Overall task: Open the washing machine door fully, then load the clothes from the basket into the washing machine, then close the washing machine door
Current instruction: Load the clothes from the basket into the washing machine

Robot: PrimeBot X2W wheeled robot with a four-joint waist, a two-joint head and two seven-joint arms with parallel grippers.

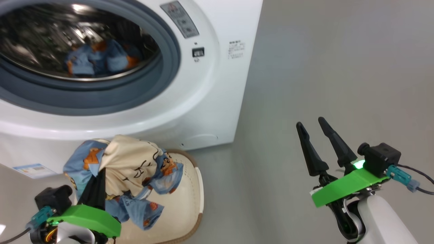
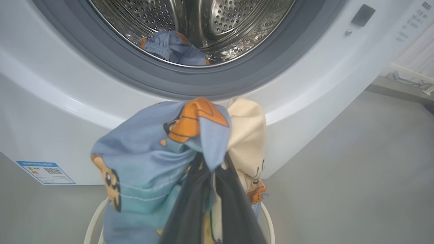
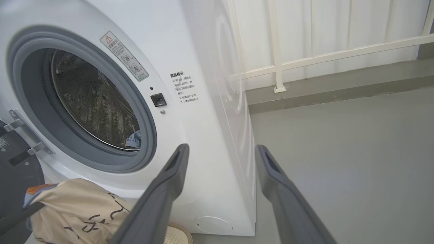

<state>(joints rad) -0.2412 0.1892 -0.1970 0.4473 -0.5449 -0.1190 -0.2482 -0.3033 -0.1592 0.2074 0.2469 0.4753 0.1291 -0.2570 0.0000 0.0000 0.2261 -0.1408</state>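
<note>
Left gripper [image 2: 210, 166] jaws clamp clothes [image 2: 149, 159] drooping lengthwise down over basket [image 1: 196, 184].

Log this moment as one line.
left gripper: shut on clothes over basket | right gripper: open, empty | washing machine: open, blue garment in drum

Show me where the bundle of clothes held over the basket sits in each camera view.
Head view: the bundle of clothes is lower left, above the basket.
Left wrist view: bottom centre, just below the grey rubber ring.
Right wrist view: bottom left corner, cream side showing.
Shared landmark: that grey rubber ring.
</note>
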